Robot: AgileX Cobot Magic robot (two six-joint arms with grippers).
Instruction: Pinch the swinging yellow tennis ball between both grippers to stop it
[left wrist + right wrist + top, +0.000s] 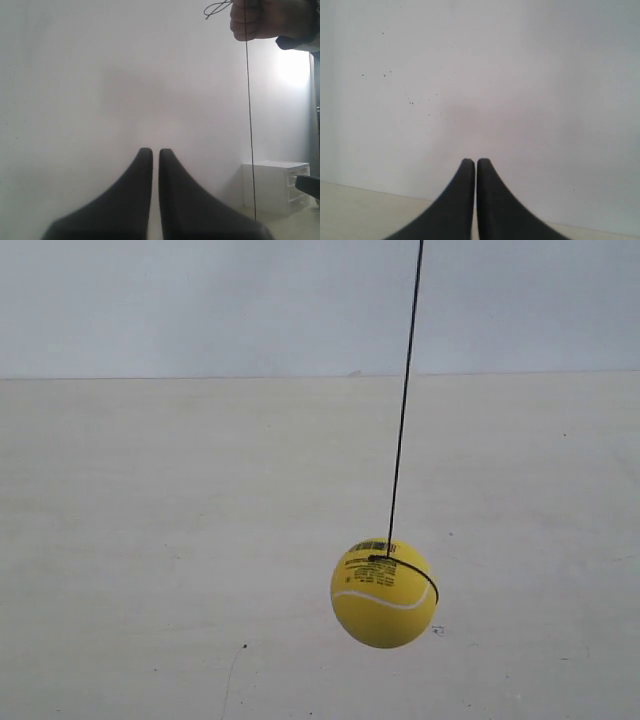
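The yellow tennis ball (384,593) hangs on a thin black string (403,400) above the pale table, with a white seam and black print on its face. No arm or gripper shows in the exterior view. In the left wrist view my left gripper (155,151) is shut, its black wedge fingers nearly touching with nothing between them; the string (248,115) runs down beside it and the ball is out of that view. My right gripper (476,162) is also shut and empty, facing a bare white wall. The ball does not appear there.
A person's hand (265,19) holds the string's upper end in the left wrist view. A white drawer cabinet (276,185) stands against the wall beyond. The pale table (150,540) meets a white wall at the back.
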